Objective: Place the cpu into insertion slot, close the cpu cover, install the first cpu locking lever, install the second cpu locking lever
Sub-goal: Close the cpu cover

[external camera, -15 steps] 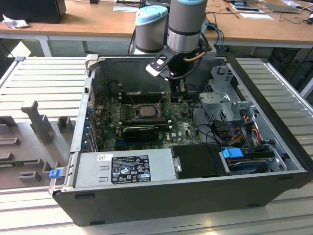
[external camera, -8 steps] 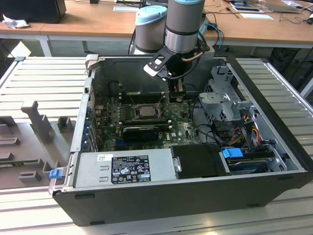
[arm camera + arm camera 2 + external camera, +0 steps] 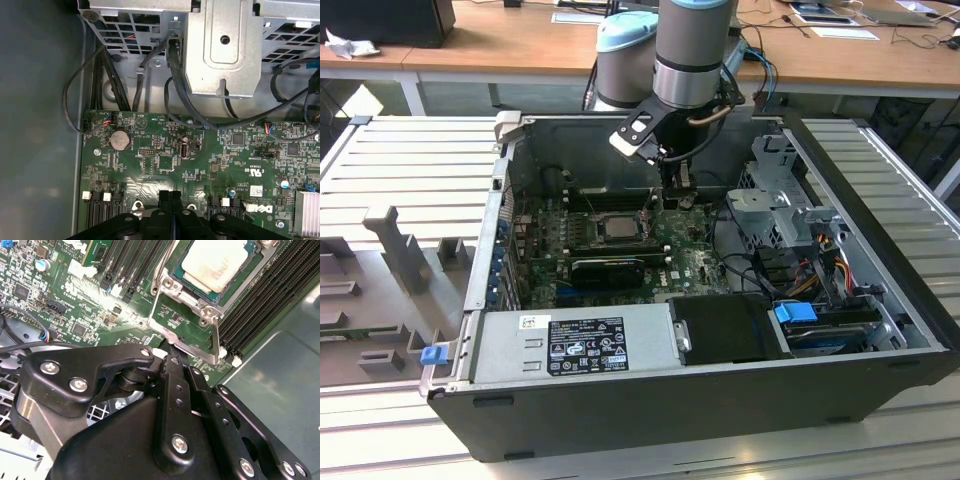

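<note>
I judge that closing the cover is the step in hand: the cpu (image 3: 214, 262) lies in the insertion slot (image 3: 169, 286), the cpu cover (image 3: 216, 337) stands tilted open, and my gripper (image 3: 169, 351), fingers pressed together, is at its edge, which calls for a gentle push.

A grey ribbed metal table (image 3: 410, 160) is carrying everything, its long slats running across the exterior view. An open dark computer case (image 3: 720, 410) is lying on its side directly on the slats, taking up the middle and the exterior view's right. On the exterior view's left a pale grey moulded fixture (image 3: 390, 250) with upright blocks is resting on the table, and a small blue clip (image 3: 434, 354) is sitting by the case's corner
</note>
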Available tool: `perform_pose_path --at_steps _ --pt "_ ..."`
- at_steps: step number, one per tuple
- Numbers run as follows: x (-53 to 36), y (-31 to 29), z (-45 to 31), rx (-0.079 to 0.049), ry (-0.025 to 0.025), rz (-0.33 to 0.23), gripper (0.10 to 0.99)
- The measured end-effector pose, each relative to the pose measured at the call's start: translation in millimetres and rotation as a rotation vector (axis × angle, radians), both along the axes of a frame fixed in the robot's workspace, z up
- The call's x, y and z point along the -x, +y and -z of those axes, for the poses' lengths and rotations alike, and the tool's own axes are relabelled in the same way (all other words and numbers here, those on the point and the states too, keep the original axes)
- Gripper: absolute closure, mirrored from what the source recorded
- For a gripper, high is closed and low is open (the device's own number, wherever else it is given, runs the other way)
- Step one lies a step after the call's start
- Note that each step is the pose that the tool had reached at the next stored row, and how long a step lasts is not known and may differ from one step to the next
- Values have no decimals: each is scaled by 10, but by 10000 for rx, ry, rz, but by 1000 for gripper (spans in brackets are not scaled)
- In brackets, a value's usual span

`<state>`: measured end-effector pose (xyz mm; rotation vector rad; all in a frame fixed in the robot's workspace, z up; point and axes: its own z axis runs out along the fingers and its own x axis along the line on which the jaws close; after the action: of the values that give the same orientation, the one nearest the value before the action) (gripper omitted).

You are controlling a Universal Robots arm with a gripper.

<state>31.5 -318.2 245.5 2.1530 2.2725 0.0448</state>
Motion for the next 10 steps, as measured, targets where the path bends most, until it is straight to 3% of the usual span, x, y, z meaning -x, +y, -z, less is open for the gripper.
perform_pose_path --at_steps 10 --pt "82 0 0 0 0 0 980"
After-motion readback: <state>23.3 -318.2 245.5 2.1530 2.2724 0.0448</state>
